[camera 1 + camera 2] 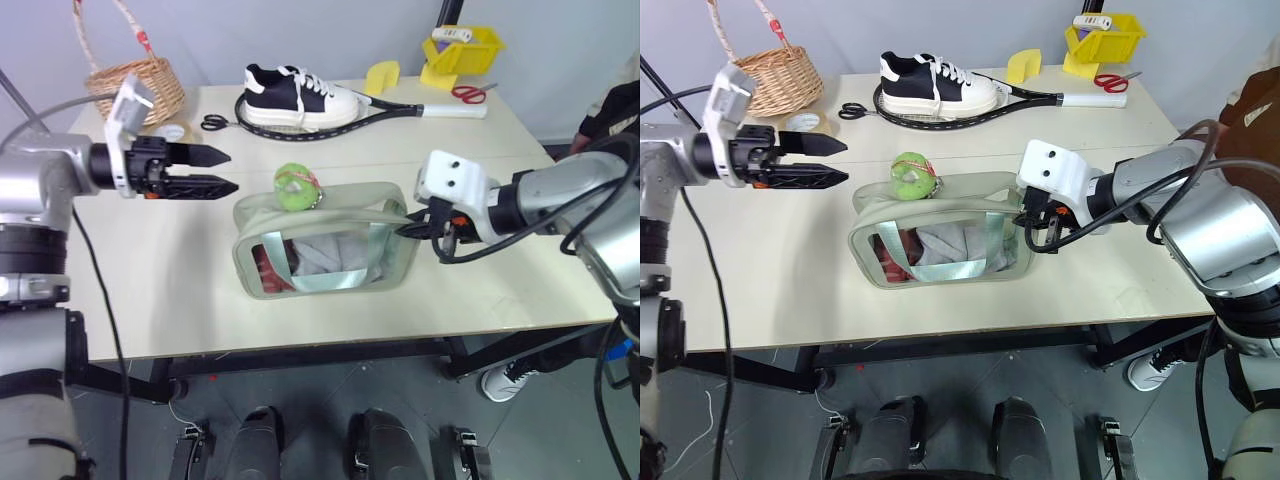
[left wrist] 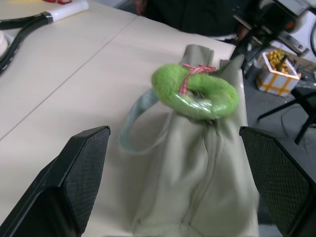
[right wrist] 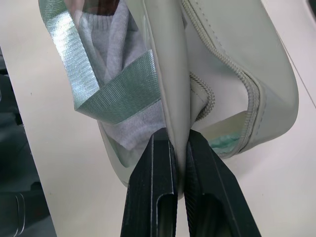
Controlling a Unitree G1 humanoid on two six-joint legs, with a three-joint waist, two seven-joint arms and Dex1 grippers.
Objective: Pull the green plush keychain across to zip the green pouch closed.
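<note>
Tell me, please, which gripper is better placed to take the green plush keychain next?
Left: the left gripper is open beside the green plush keychain, while the right gripper is shut on the green pouch edge.

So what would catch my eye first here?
Probably the green plush keychain, a fuzzy lime ring sitting on top of the green pouch mid-table. The right gripper pinches the pouch's end, while the left gripper hovers open just beside the keychain. Behind, a black-and-white sneaker rests on a racket.

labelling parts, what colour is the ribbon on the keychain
Red-and-white checked, on the lime-green keychain; clearest in the left wrist view.
</note>
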